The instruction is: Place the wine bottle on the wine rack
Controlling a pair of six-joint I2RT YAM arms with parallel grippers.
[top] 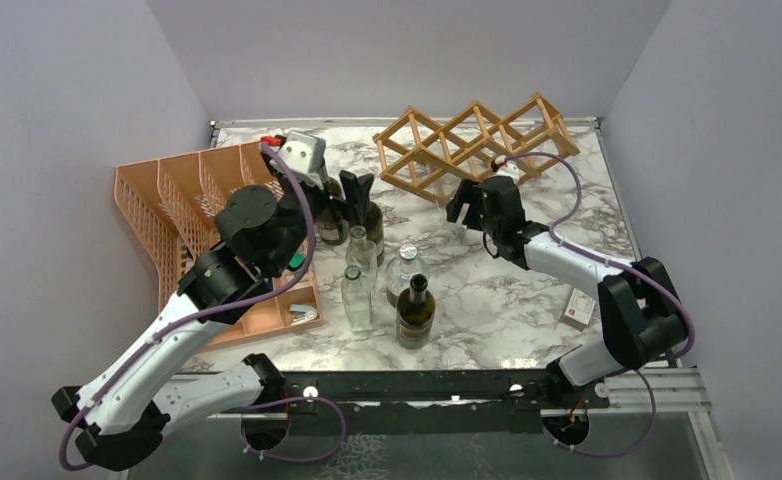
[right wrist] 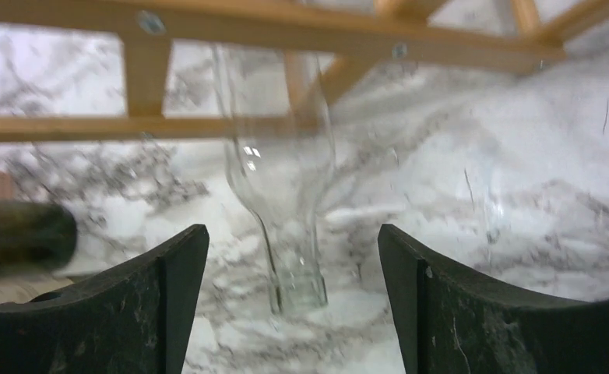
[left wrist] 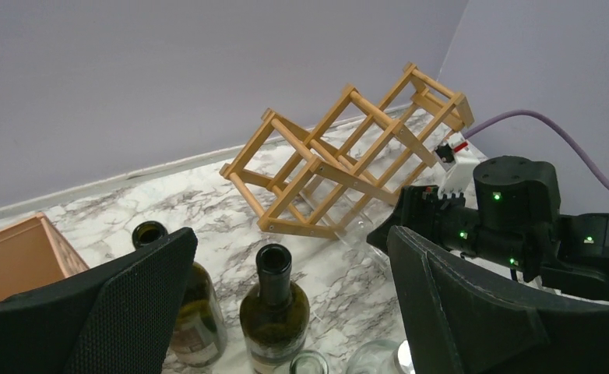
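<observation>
On the grey-veined marble tabletop [top: 527, 290], enclosed by plain lilac walls [top: 407, 50], the clear wine bottle [right wrist: 278, 179] is recorded lying with its body inside the wine rack [top: 477, 145], neck untouched between the parted right gripper [right wrist: 292, 241]; the left gripper [left wrist: 290, 238] is spread wide, empty.

The left gripper [left wrist: 292, 232] holds its two black pads spread wide. In the gap between them a dark green bottle [left wrist: 274, 312] stands upright on the marble table [left wrist: 208, 195]. A second dark bottle [left wrist: 152, 234] stands just to its left, half hidden behind the left pad, and the rims of clear bottles [left wrist: 308, 362] show nearest of all. Farther off, the wooden wine rack [left wrist: 348, 156] sits by the wall with the right gripper [left wrist: 410, 216], black and dotted with green lights, close to its near foot, while a corner of an orange organizer [left wrist: 17, 257] shows at the left.
</observation>
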